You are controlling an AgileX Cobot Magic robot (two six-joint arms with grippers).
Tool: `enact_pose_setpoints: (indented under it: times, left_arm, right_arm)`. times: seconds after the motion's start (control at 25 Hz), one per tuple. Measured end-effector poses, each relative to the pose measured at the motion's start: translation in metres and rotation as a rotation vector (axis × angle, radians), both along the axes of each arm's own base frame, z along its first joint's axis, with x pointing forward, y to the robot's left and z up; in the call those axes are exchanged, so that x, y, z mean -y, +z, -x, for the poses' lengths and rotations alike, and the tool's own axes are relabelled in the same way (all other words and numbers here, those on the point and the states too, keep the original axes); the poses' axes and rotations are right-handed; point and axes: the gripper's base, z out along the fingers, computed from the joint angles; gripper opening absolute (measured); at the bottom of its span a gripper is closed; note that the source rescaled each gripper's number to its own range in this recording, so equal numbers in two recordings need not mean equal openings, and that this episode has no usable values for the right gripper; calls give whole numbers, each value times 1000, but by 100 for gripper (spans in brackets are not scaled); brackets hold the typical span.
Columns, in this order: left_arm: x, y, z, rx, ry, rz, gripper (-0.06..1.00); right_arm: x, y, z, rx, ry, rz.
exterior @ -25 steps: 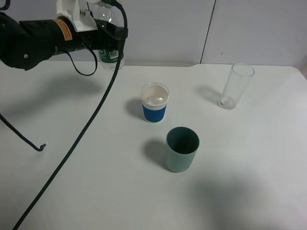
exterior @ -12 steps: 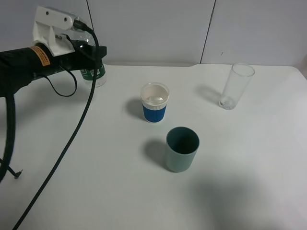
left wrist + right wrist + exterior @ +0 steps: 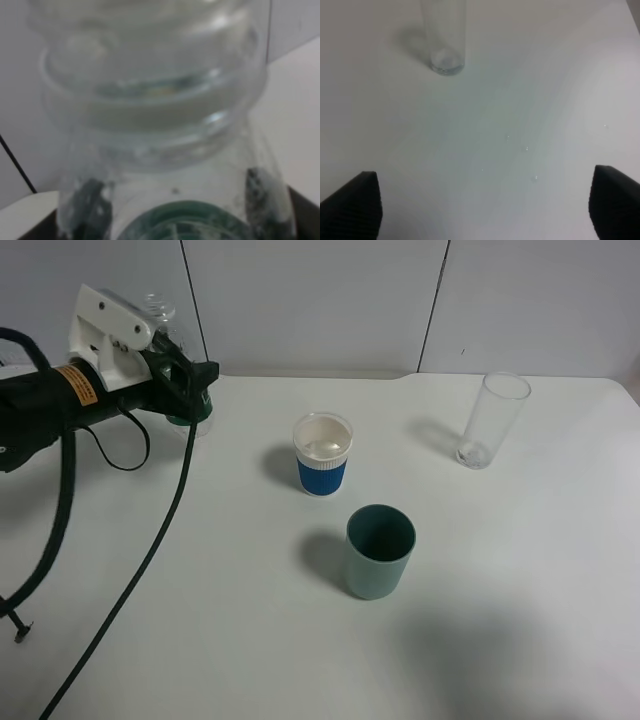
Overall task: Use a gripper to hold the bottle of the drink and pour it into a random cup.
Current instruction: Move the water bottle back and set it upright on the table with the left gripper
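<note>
Currently my left gripper (image 3: 192, 390) is clenched on the bottle (image 3: 158, 312), black fingers (image 3: 200, 374) pressed to either side of its lower body at the green label. With 12 o'clock at the back wall in the high view, the bottle is at about 10 o'clock on the white table (image 3: 520, 620), close to the far edge. Its long axis runs near vertical, the narrow neck pointing up and the base down; I cannot tell whether the base touches the table. My left wrist view is almost filled by its ribbed clear wall (image 3: 155, 125), blurred by closeness.

I count one bottle and three drinking vessels. The one white paper cup (image 3: 323, 454) with a blue band stands upright near the table's middle, well apart from the bottle, at about 4 o'clock from it. A little clear drink (image 3: 322, 448) glints inside it. One grey-green cup (image 3: 380, 551) stands upright near it, at 5 o'clock from the paper cup and not touching. One tall clear glass (image 3: 493, 420) stands at 2 o'clock on the table, well apart from both cups.

My right gripper (image 3: 482, 210) is released, its two black fingertips spread wide over bare table and holding nothing, the glass (image 3: 444, 35) ahead of it. A black cable (image 3: 150, 540) trails from my left arm across the table toward 7 o'clock.
</note>
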Motion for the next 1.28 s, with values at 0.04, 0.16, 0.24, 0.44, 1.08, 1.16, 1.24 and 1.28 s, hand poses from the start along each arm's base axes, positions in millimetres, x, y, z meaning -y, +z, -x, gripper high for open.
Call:
enact_pose_setpoints:
  times: [0.04, 0.16, 0.24, 0.44, 1.08, 1.16, 1.24, 1.28]
  left_arm:
    - [0, -3, -1, -1, -4, -3, 1]
    - [2, -13, -2, -13, -13, 3, 1]
    - [2, -19, -3, -25, -16, 5, 1]
    - [3, -33, -5, -46, -21, 19, 1]
    - [1, -60, -7, -79, -9, 62, 1]
    - [1, -59, -7, -77, -10, 63, 1]
    - [1, -59, -7, -76, -9, 64, 1]
    - [1, -59, -7, -75, -7, 65, 1]
  right_arm:
    - [0, 0, 0, 0, 0, 0]
    - [0, 0, 0, 0, 0, 0]
    - [0, 0, 0, 0, 0, 0]
    - [0, 0, 0, 0, 0, 0]
    - [0, 0, 0, 0, 0, 0]
    - [0, 0, 0, 0, 0, 0]
    - [0, 0, 0, 0, 0, 0]
    - [0, 0, 0, 0, 0, 0]
